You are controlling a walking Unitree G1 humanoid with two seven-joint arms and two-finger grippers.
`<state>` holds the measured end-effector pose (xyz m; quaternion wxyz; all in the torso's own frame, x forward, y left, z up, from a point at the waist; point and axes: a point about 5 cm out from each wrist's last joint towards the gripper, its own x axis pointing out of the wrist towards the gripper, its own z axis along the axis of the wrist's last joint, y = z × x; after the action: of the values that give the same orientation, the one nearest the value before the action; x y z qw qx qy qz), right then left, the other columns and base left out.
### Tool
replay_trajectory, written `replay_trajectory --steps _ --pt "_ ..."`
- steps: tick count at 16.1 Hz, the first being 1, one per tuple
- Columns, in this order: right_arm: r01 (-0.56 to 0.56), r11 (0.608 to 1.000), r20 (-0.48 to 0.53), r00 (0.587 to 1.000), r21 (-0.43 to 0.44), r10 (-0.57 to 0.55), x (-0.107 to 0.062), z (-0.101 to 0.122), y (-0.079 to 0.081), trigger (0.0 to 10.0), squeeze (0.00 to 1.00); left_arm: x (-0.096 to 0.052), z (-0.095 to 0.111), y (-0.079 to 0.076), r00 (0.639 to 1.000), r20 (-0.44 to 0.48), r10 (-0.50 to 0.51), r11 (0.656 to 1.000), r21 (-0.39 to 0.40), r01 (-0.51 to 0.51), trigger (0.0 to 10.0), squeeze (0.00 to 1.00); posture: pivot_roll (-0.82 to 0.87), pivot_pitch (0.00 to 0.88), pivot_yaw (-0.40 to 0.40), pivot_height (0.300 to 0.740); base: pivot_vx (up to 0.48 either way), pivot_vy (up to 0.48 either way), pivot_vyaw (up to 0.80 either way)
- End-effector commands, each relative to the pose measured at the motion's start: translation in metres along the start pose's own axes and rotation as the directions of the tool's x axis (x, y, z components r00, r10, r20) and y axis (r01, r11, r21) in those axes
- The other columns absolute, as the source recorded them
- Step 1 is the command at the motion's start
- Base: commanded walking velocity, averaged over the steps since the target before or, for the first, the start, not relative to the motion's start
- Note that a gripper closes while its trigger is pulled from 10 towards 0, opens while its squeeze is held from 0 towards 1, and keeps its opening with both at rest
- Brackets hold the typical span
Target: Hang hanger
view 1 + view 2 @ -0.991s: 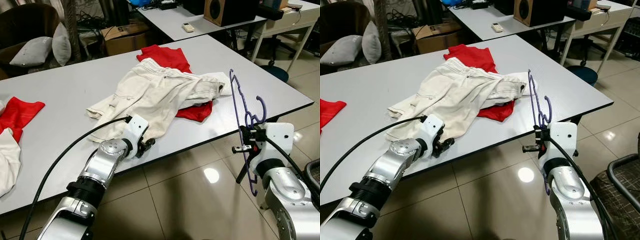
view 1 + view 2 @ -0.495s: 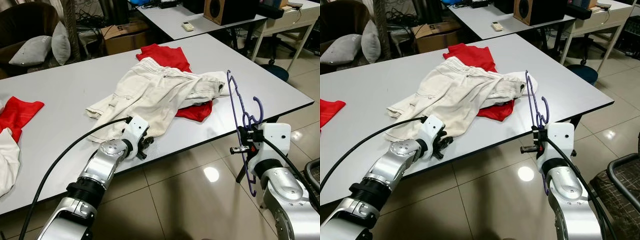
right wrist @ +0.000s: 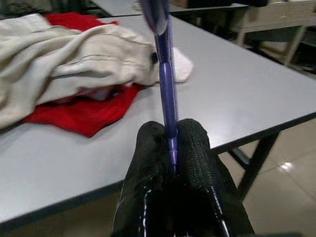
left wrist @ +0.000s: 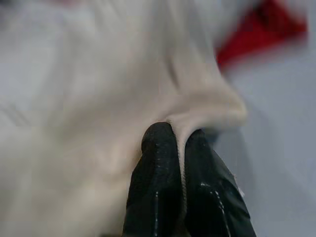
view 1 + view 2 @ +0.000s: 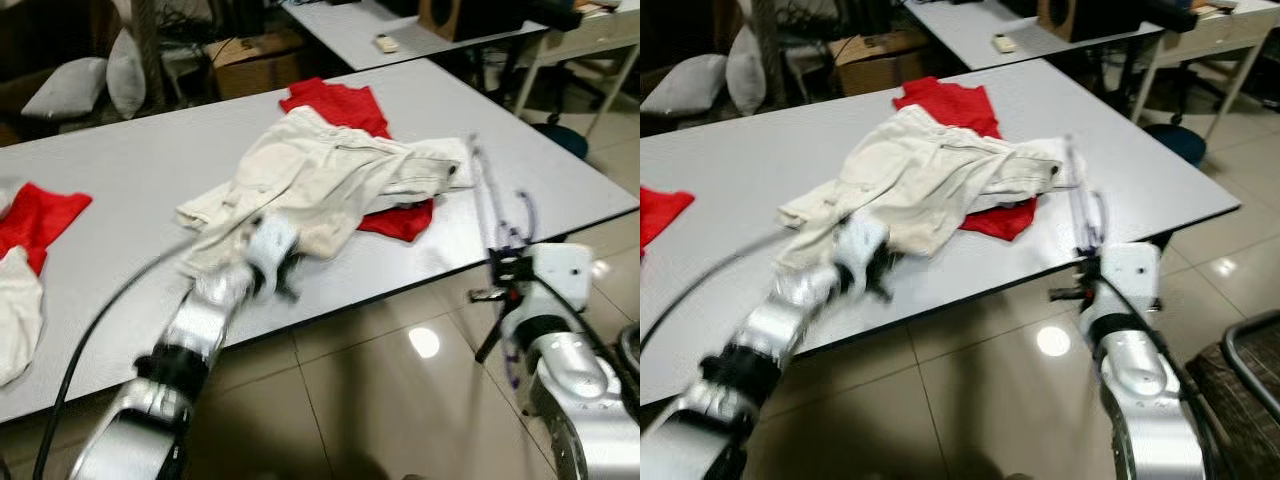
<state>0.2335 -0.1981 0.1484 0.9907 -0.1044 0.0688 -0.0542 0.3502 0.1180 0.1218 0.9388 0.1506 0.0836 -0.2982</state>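
Note:
A thin purple hanger (image 5: 489, 195) stands upright just off the table's front right edge, with my right gripper (image 3: 170, 136) shut on its lower bar. Cream trousers (image 5: 320, 170) lie crumpled in the middle of the grey table (image 5: 120, 170), partly over a red garment (image 5: 345, 105). My left gripper (image 5: 278, 268), blurred in the eye views, is at the trousers' near hem. In the left wrist view its two black fingers (image 4: 158, 153) pinch a fold of the cream cloth (image 4: 197, 108).
Another red cloth (image 5: 45, 215) and a white cloth (image 5: 15, 310) lie at the table's left end. Behind stand a second table with a remote (image 5: 385, 43), a cardboard box (image 5: 250, 65) and pillows (image 5: 70, 85). A chair (image 5: 1250, 370) is at my right.
The left arm has moved a little farther in over the table to the trousers' hem and is now blurred. The camera has shifted slightly. The right gripper still holds the hanger upright.

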Motion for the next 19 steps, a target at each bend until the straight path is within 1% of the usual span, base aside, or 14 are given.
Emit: replay_trajectory --steps 1,2,4,5,6,8,9,11,12,13,14,15,17,19 --pt "0.053 0.999 0.026 0.998 0.006 -0.054 0.002 0.004 -0.007 10.0 0.0 -0.002 0.041 0.021 0.983 0.174 0.057 0.998 0.017 -0.061 0.0 0.0 -0.15 0.0 0.092 0.74 0.0 0.0 0.0" --pt "0.094 0.995 0.044 0.995 0.015 -0.094 0.003 0.007 -0.013 10.0 0.0 -0.011 0.084 0.048 0.924 0.355 0.141 0.988 0.004 -0.152 0.0 0.0 -0.15 0.0 0.093 0.74 0.0 0.0 0.0" --pt "0.156 0.987 0.05 0.986 0.035 -0.158 0.002 0.008 -0.022 10.0 0.0 -0.048 0.143 0.108 0.764 0.55 0.337 0.93 -0.069 -0.361 0.0 0.0 -0.14 0.0 0.098 0.74 0.0 0.0 0.0" --pt "0.177 0.983 0.047 0.983 0.052 -0.179 0.002 0.007 -0.024 10.0 0.0 -0.071 0.151 0.139 0.697 0.566 0.44 0.874 -0.091 -0.478 0.0 0.0 -0.14 0.0 0.1 0.74 0.0 0.0 0.0" --pt "0.177 0.983 0.047 0.983 0.056 -0.18 0.002 0.006 -0.023 10.0 0.0 -0.084 0.138 0.159 0.694 0.506 0.513 0.83 -0.085 -0.552 0.0 0.0 -0.14 0.0 0.101 0.74 0.0 0.0 0.0" --pt "0.147 0.988 0.051 0.987 0.049 -0.15 0.003 0.006 -0.017 10.0 0.0 -0.092 0.077 0.171 0.798 0.263 0.542 0.81 0.089 -0.58 0.0 0.0 -0.14 0.0 0.099 0.74 0.0 0.0 0.0" --pt "0.134 0.99 0.054 0.989 0.044 -0.136 0.003 0.006 -0.014 10.0 0.0 -0.093 0.052 0.169 0.831 0.156 0.534 0.82 0.142 -0.554 0.0 0.0 -0.14 0.0 0.099 0.74 0.0 0.0 0.0" --pt "0.116 0.992 0.054 0.992 0.044 -0.118 0.004 0.006 -0.012 10.0 0.0 -0.093 0.022 0.162 0.859 0.022 0.511 0.842 0.189 -0.505 0.0 0.0 -0.13 0.0 0.088 0.74 0.0 0.0 0.0" --pt "0.102 0.994 0.055 0.993 0.041 -0.105 0.005 0.006 -0.01 10.0 0.0 -0.094 -0.001 0.157 0.87 -0.087 0.485 0.854 0.261 -0.45 10.0 0.0 -0.13 0.0 0.083 0.74 0.0 0.0 0.0" --pt "0.095 0.995 0.056 0.994 0.04 -0.097 0.005 0.007 -0.009 10.0 0.0 -0.096 -0.01 0.156 0.861 -0.117 0.496 0.851 0.266 -0.454 10.0 0.0 -0.13 0.0 0.08 0.74 0.0 0.0 0.0" --pt "0.09 0.995 0.056 0.994 0.039 -0.092 0.005 0.006 -0.008 10.0 0.0 -0.095 -0.012 0.155 0.872 -0.109 0.478 0.868 0.21 -0.45 10.0 0.0 -0.13 0.0 0.079 0.74 0.0 0.0 0.0" --pt "0.086 0.996 0.054 0.995 0.038 -0.088 0.005 0.006 -0.008 10.0 0.0 -0.089 -0.008 0.148 0.917 -0.072 0.393 0.915 0.133 -0.381 10.0 1.0 -0.13 0.0 0.078 0.74 0.0 0.0 0.0" --pt "0.085 0.996 0.052 0.995 0.036 -0.087 0.005 0.005 -0.007 10.0 0.0 -0.081 0.001 0.137 0.969 -0.027 0.244 0.967 0.08 -0.242 10.0 1.0 -0.13 0.0 0.085 0.74 0.0 0.0 0.0" --pt "0.101 0.994 0.039 0.994 0.037 -0.103 0.003 0.002 -0.01 10.0 0.0 -0.079 0.002 0.126 0.995 -0.067 0.069 0.989 0.134 -0.06 10.0 1.0 -0.14 0.0 0.091 0.74 0.0 0.0 0.0"
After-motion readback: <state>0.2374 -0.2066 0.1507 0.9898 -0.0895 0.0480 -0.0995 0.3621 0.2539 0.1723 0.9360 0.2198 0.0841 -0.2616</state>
